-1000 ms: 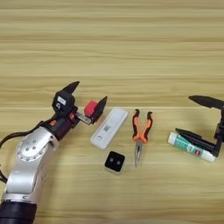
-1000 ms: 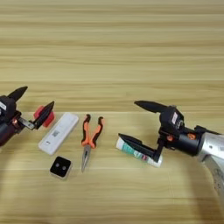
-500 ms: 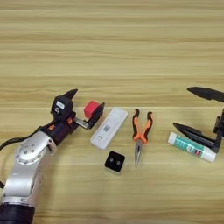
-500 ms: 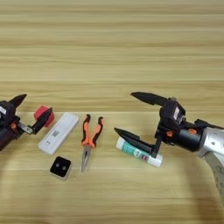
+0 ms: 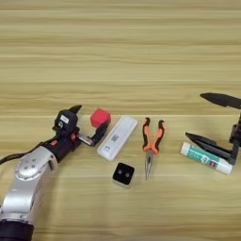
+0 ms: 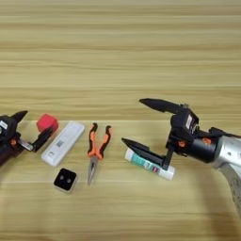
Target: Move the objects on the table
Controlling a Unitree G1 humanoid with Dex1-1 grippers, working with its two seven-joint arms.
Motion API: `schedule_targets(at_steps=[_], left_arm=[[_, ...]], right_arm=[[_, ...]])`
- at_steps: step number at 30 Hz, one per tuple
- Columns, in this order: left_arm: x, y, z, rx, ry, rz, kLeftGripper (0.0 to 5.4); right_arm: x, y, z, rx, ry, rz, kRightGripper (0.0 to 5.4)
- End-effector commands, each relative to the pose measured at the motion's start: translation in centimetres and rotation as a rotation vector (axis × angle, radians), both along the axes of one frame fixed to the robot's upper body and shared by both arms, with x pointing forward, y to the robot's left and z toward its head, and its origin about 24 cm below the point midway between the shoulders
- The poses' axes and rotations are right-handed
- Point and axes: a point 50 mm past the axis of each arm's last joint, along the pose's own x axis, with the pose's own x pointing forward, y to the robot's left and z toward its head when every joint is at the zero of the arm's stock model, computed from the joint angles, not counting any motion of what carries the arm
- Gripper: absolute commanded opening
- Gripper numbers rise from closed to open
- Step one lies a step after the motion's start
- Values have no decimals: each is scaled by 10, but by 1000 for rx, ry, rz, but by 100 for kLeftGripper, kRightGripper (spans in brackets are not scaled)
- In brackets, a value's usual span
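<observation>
Now the left gripper (image 5: pixel 87 123) is sitting low on the table (image 5: pixel 120 56) at the left, its two black fingers spread wide and holding nothing. The red cube (image 5: pixel 100 117) is resting just beside the tip of the nearer finger; whether they are touching I cannot tell. Right of the cube, the white device (image 5: pixel 117 137) is lying at a slant, then the pliers (image 5: pixel 151 143) with their nose pointing toward the near edge, and the black block (image 5: pixel 123 173) just in front of the device. The right gripper (image 6: pixel 135 122) is gaping wide on the right, its lower finger lying over the tube (image 6: pixel 148 164), its upper finger well above it.
</observation>
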Motion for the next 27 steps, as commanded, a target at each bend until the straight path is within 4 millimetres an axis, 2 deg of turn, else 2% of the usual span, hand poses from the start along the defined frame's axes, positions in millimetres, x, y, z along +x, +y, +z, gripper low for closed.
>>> schedule_targets(at_steps=[1, 12, 14, 27], left_arm=[[3, 1, -3, 41, 32, -6, 540], [6, -5, -8, 57, 56, -27, 540], [6, -5, -8, 60, 60, -29, 509], [4, -9, -12, 76, 83, -46, 389]], right_arm=[[1, 0, 4, -11, -9, 9, 538], [0, 3, 1, -17, 1, 22, 538], [-1, 3, 1, -17, 1, 22, 540], [-3, 3, 3, -16, -8, 30, 540]])
